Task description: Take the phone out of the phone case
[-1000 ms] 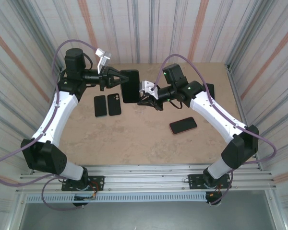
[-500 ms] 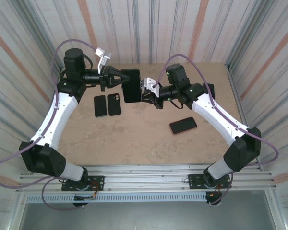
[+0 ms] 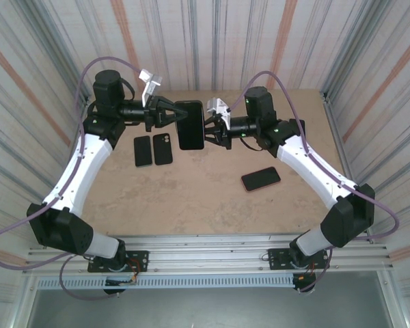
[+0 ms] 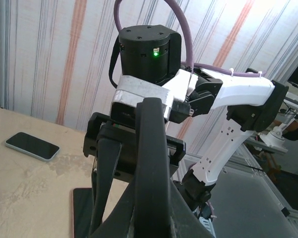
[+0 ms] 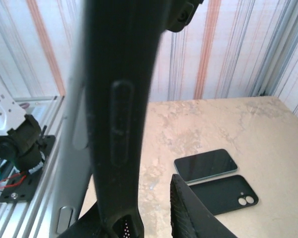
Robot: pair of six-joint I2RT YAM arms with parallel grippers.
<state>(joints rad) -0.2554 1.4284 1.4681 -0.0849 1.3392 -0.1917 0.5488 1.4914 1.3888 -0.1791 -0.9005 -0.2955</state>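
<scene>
- Left tool (image 3: 169, 113) is clamped on one long edge of the phone case (image 5: 116, 124), holding it in the air above the table (image 3: 191, 198). The phone (image 3: 190, 126) is inside, right between both tools.
- Right tool (image 3: 208, 128) sits at the opposite edge with its jaws parted, the one finger I can see not touching.
- My guess: the phone's light, rigid and slick, and the case is bendy. I'd peel the lip at a corner.
- Both arms are raised, wrists turned in to face each other.

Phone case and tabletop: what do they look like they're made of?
The phone case looks like matte black soft plastic or rubber: the surface is dull and faintly grainy, with a moulded button bump on its edge. I can't tell which of the two it is. The tabletop looks like beige stone or a stone-print laminate, with mottled, cloudy veining and a low sheen.
</scene>
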